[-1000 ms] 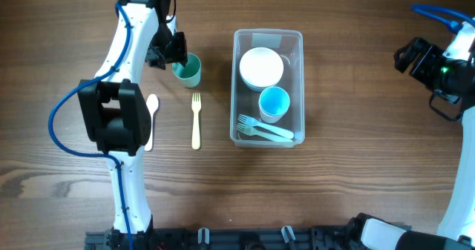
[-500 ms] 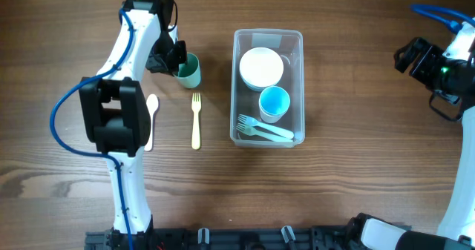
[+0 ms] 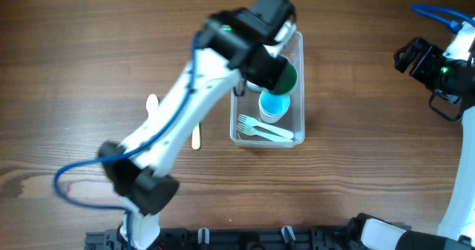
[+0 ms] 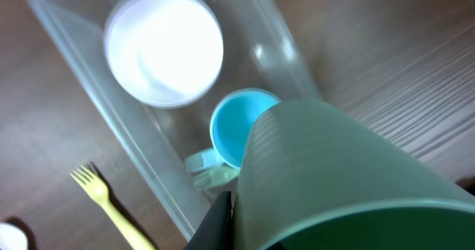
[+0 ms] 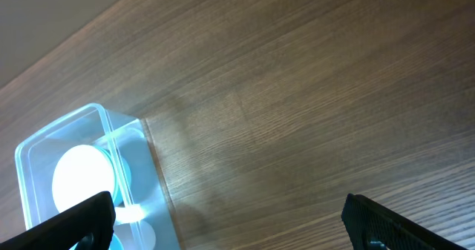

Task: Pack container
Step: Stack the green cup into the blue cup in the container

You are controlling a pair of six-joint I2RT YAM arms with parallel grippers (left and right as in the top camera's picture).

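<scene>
The container (image 3: 300,94), a clear plastic tub, stands at the table's middle with a white bowl (image 4: 163,46), a blue cup (image 3: 273,104) and pale forks (image 3: 264,130) in it. My left gripper (image 3: 272,66) hangs above the tub, shut on the wall of a green cup (image 3: 284,76). In the left wrist view the green cup (image 4: 334,168) fills the lower right, tilted over the blue cup (image 4: 231,127). My right gripper (image 3: 408,58) stays far right, open and empty; its wrist view shows the container (image 5: 119,124) at lower left.
A yellow fork (image 4: 111,202) lies on the wood left of the tub, partly hidden under my left arm in the overhead view. A white spoon (image 3: 152,103) lies further left. My left arm crosses the table diagonally from the front edge.
My left gripper closed on the green cup, lifted it from the table's left side and carried it right, over the container. The right arm has not moved.
</scene>
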